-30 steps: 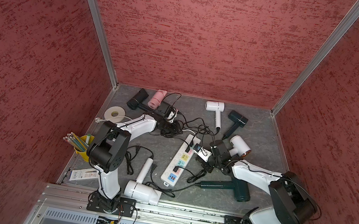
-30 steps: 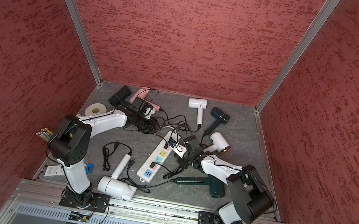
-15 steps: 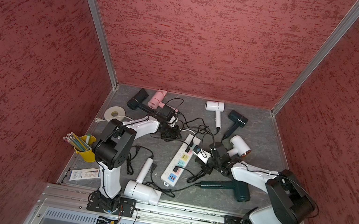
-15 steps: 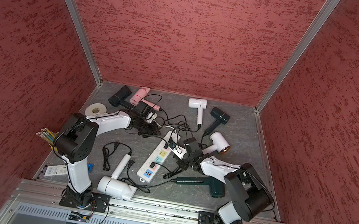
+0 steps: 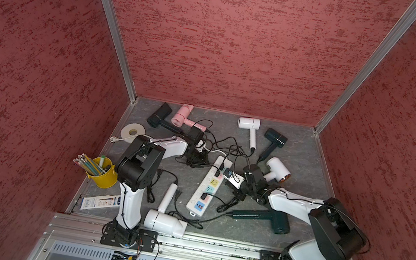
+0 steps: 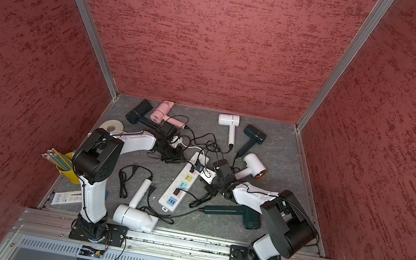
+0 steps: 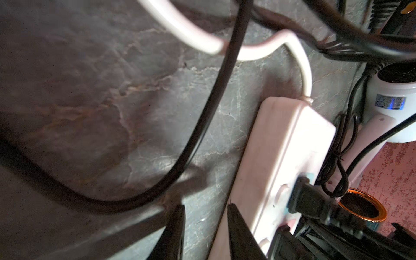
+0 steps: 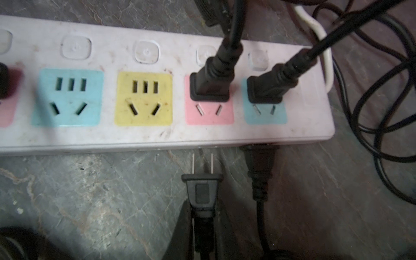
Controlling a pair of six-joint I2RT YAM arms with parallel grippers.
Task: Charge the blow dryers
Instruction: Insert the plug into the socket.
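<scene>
On grey tabletop [image 7: 112,112], left fingers [image 7: 174,229] edged toward strip [image 7: 281,146].

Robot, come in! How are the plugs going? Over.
Left fingers open, empty. Right fingers shut on black two-prong plug, prongs facing long white power strip. Yellow socket free; loose black plug lies alongside.

Left arm [image 5: 166,148] reaches forward and low; left pincer [image 7: 204,207] jaws stand slightly apart. Right arm [image 5: 291,204] angles inward; right pincer [image 8: 202,216] is clamped on a black plug [image 8: 202,191].
</scene>
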